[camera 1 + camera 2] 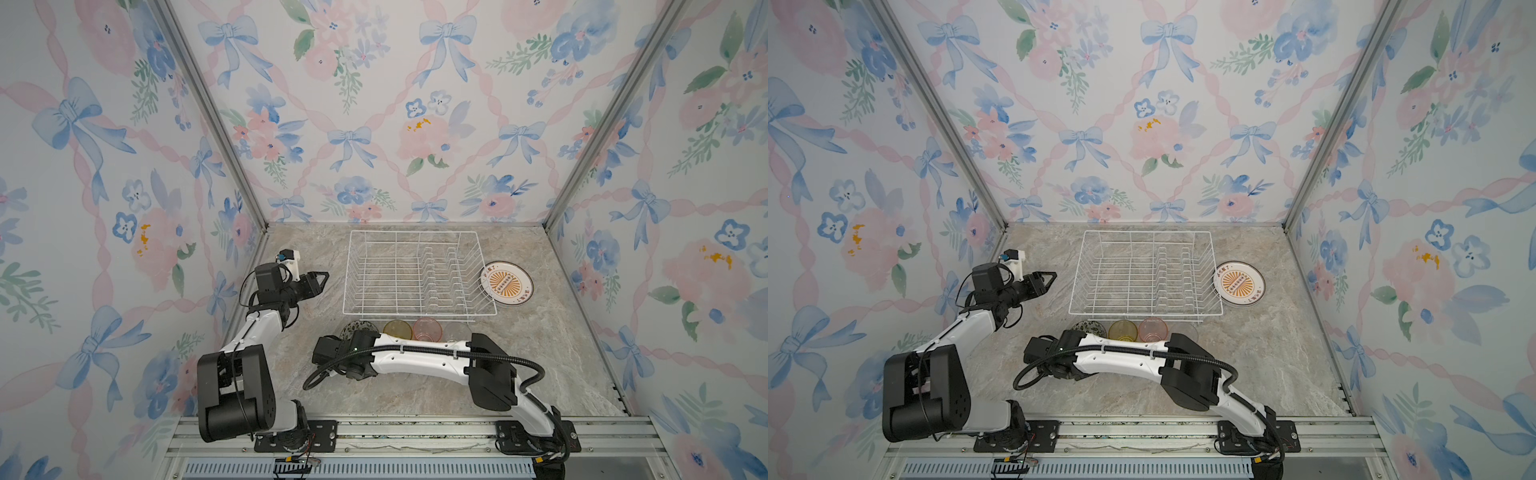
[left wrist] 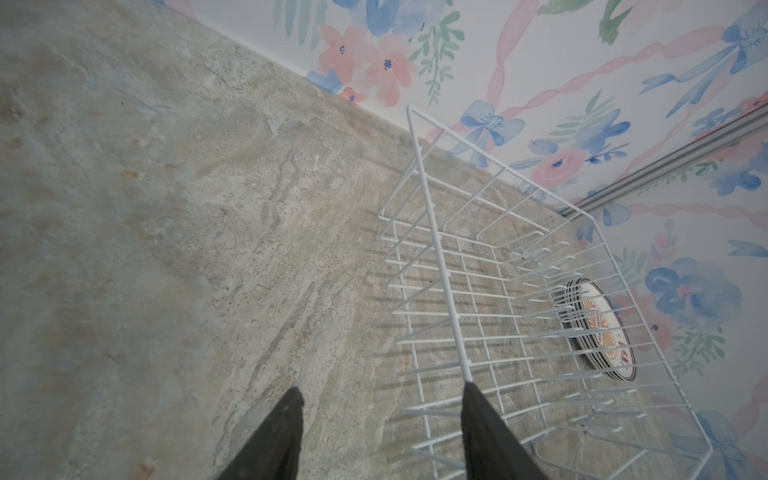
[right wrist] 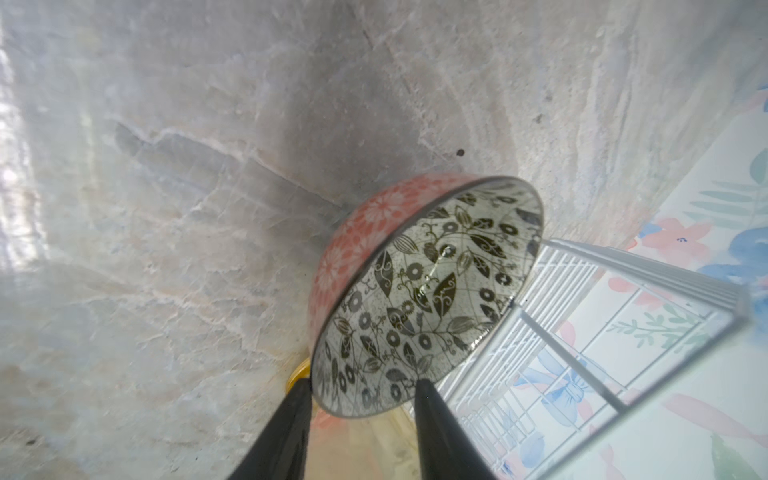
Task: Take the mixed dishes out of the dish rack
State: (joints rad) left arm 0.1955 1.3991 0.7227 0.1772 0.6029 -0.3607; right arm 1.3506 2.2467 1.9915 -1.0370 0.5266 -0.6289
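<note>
The right gripper (image 3: 361, 390) straddles the bowl (image 3: 415, 291) rim, jaws parted, likely parking it beside 3 cups (image 1: 427, 329); left gripper (image 2: 382, 390) half-open, empty.

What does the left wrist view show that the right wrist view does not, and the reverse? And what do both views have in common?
Only the left wrist view: the stack of plates lying beyond the dish rack, and the left gripper, open with nothing between its jaws. Only the right wrist view: the patterned bowl on the countertop, its near rim between the open jaws of the right gripper, and a sliver of the yellow tumbler beside it. Both: the dish rack, the countertop and the flowered wallpaper.
</note>
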